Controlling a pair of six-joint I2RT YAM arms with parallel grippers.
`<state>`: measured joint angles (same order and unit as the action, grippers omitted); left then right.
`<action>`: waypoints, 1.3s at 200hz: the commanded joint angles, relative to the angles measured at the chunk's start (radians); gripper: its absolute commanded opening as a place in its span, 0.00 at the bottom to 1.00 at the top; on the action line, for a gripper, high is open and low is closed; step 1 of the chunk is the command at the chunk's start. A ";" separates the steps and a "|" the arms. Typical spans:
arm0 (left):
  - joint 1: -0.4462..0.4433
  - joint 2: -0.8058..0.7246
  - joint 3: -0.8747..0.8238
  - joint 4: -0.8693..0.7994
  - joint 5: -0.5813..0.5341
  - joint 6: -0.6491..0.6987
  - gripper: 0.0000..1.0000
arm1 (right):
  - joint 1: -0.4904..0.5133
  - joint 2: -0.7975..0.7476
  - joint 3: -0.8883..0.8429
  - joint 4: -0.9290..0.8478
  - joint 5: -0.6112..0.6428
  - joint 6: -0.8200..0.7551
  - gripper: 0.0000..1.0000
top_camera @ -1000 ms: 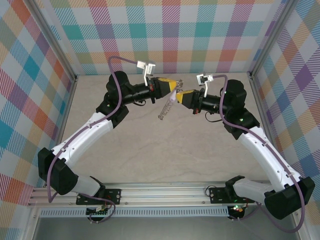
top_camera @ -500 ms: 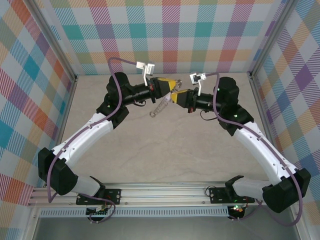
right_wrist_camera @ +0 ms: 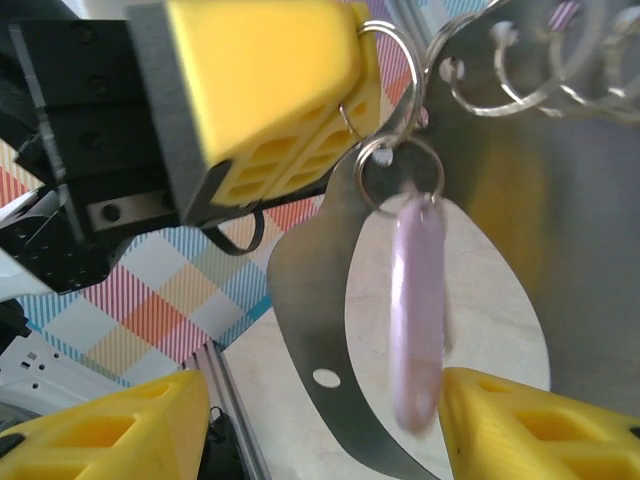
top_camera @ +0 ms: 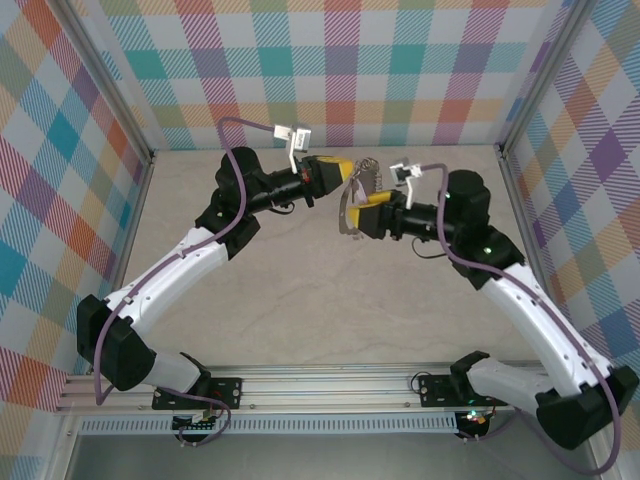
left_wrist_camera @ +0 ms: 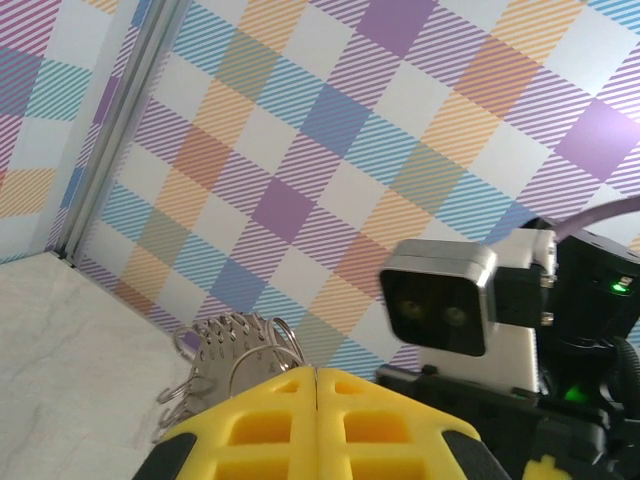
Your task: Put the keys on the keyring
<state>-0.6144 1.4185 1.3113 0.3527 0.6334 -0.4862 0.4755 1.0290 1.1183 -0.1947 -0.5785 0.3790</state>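
My left gripper (top_camera: 347,171) is held above the table near the back wall, shut on a small loop of the keyring (top_camera: 353,196). The keyring is a flat silver hoop edged with wire loops, also seen past the shut yellow fingers (left_wrist_camera: 280,420) as the keyring (left_wrist_camera: 222,345). In the right wrist view the keyring (right_wrist_camera: 325,290) hangs from the left gripper's yellow finger (right_wrist_camera: 262,85). A lilac key (right_wrist_camera: 415,315), blurred, dangles from a small ring on it. My right gripper (right_wrist_camera: 325,405) is open around the key's lower end, its right finger (right_wrist_camera: 545,425) very close to it.
The plaid back wall (top_camera: 330,70) stands just behind both grippers, with plaid side walls left and right. Bare marble tabletop (top_camera: 330,310) lies below them. An aluminium rail (top_camera: 330,385) with the arm bases runs along the near edge.
My right gripper has opened and drawn back a little to the right and nearer. The keyring, which hung slanting down to the left, has swung round under the left gripper.
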 commanded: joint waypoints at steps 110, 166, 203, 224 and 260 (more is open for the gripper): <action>-0.011 -0.036 -0.021 0.150 -0.001 -0.080 0.00 | -0.048 -0.020 0.061 0.171 0.060 0.126 0.42; -0.011 -0.033 -0.020 0.161 0.012 -0.089 0.00 | -0.047 0.038 0.094 0.234 0.074 0.153 0.42; -0.014 -0.031 -0.015 0.163 0.021 -0.090 0.00 | -0.048 0.079 0.124 0.247 0.050 0.158 0.42; -0.016 -0.033 -0.015 0.163 0.023 -0.090 0.00 | -0.048 0.102 0.136 0.255 0.032 0.163 0.42; -0.018 -0.033 -0.012 0.161 0.028 -0.088 0.00 | -0.048 0.126 0.146 0.273 0.010 0.174 0.39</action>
<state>-0.6151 1.4181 1.2980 0.4473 0.6380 -0.5652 0.4313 1.1458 1.2301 0.0246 -0.5323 0.5396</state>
